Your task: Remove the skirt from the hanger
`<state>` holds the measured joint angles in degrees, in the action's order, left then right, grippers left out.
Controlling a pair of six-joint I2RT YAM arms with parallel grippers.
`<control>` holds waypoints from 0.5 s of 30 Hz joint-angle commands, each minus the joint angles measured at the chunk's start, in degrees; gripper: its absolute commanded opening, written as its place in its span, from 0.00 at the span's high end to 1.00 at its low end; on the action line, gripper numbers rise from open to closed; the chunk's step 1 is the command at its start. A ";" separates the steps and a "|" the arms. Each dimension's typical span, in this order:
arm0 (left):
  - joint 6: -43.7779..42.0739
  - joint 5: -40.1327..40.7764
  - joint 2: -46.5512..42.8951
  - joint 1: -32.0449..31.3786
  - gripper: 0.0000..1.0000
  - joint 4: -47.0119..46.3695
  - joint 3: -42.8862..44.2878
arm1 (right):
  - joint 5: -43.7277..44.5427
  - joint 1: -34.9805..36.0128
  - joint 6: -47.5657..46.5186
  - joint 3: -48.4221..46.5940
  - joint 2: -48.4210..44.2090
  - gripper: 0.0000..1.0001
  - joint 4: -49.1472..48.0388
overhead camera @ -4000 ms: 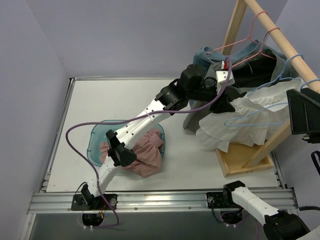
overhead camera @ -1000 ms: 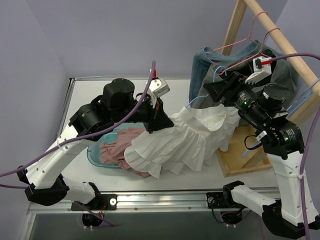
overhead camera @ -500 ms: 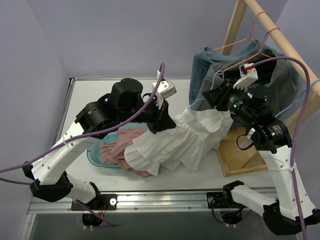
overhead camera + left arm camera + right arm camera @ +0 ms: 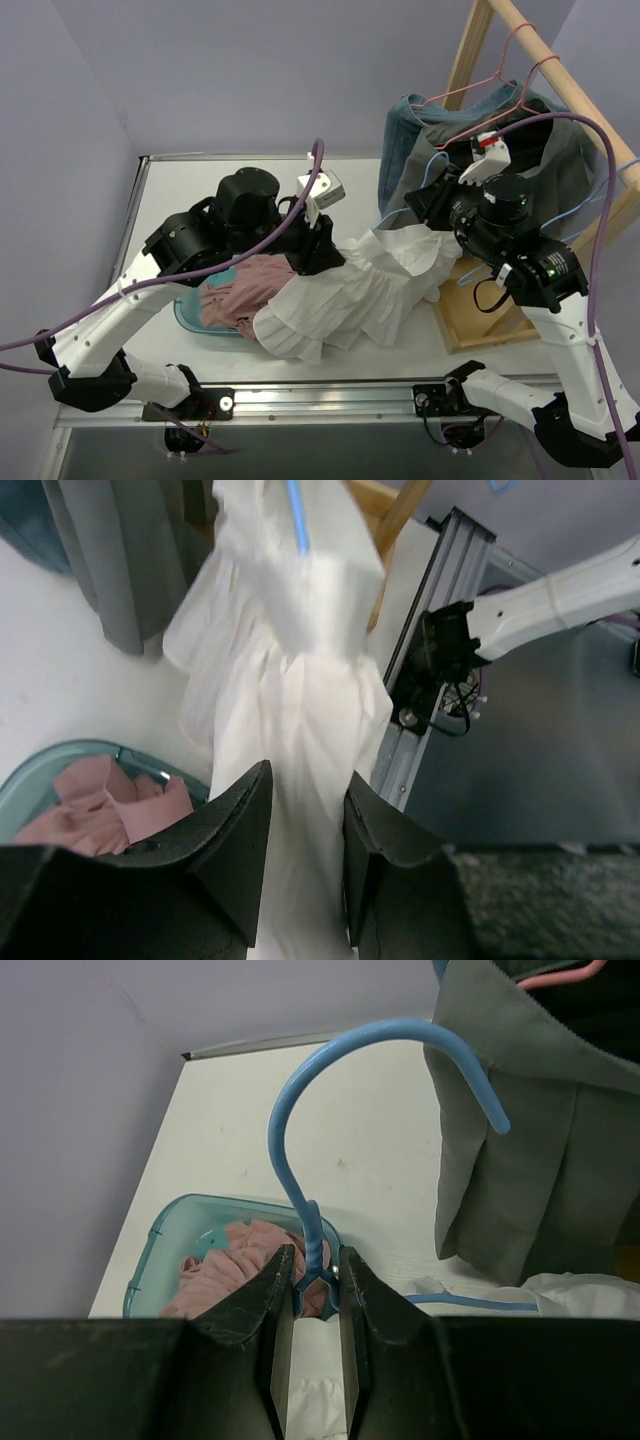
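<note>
Skirt (image 4: 350, 290): white and frilly, held up in the air between the two arms. One end flops over the teal bin (image 4: 186, 308). The other end reaches toward the wooden rack (image 4: 560, 75).
Why it hangs there: it is off the rack, so the arms can work on it high up, where the cloth hangs clear of the table.
Blue hanger (image 4: 400, 1026): its hook sticks up in the air and is not on the rack. Its wire goes into the top of the skirt, so the skirt does not look free yet.
Right gripper (image 4: 315, 1252): its two fingers are squeezed on the twisty neck of the blue hanger, just under the hook. That is a good place to hold, because the hanger cannot spin or slip there.
Left gripper (image 4: 307, 780): its fingers are apart, and the white cloth runs loosely between them. It is not pinching. I think it is there to take the cloth and pull it one way while the other arm holds the hanger back.
Pink cloth (image 4: 235, 290): it sits in the teal bin. That seems to be where clothes go once they are free.
Grey clothes (image 4: 500, 1160): hanging on the rack close by, not part of this job.
What is left: slide the hanger out of the skirt top.
</note>
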<state>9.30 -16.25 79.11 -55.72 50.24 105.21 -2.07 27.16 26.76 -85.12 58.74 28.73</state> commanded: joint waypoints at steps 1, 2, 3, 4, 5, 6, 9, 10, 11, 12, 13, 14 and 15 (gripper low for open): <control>-0.95 2.36 -5.01 -0.17 0.60 -0.23 -5.44 | 3.82 0.18 -0.40 -5.93 -0.82 1.00 -0.26; -0.69 2.71 -5.72 -0.17 0.60 -0.05 -6.93 | 4.17 0.18 -0.48 -6.63 -0.82 1.00 0.09; -0.34 2.72 -6.42 -0.17 0.60 -0.05 -8.51 | 4.52 0.18 -1.01 -8.12 -0.73 1.00 0.53; 0.01 2.80 -7.99 -0.17 0.60 -0.14 -11.57 | 5.57 0.18 -1.27 -8.91 -0.65 1.00 1.58; 0.71 2.63 -9.05 -0.17 0.60 -0.49 -13.08 | 6.02 0.18 -1.71 -9.53 -0.30 1.00 2.20; 1.07 2.45 -9.93 -0.17 0.60 -0.93 -14.58 | 6.72 0.18 -2.06 -10.67 -0.03 1.00 2.90; 2.21 2.80 -13.36 -0.17 0.64 -1.55 -18.98 | 8.57 0.18 -2.94 -11.47 0.06 1.00 4.05; 2.39 3.24 -14.50 -0.17 0.67 -1.20 -19.60 | 9.00 0.18 -3.03 -11.47 -0.20 1.00 4.05; 2.56 3.85 -14.95 0.00 0.69 -0.85 -20.39 | 10.23 0.18 -3.12 -11.47 -0.55 1.00 4.05; 2.57 4.73 -15.21 0.00 0.72 -0.41 -20.57 | 10.94 0.18 -3.21 -11.64 -0.82 1.00 4.14; 2.48 4.91 -15.39 0.18 0.84 0.29 -20.74 | 11.55 0.18 -3.38 -12.08 -0.82 1.00 4.40; 2.65 5.26 -15.48 0.44 0.96 0.65 -21.01 | 12.69 0.18 -3.47 -12.43 -0.99 1.00 4.66; 2.91 6.05 -15.48 0.62 0.98 1.61 -21.01 | 13.14 0.18 -3.65 -12.87 -0.91 1.00 4.93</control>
<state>11.40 -12.67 64.71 -55.64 49.87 84.55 6.15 27.22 23.68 -94.54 58.76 36.34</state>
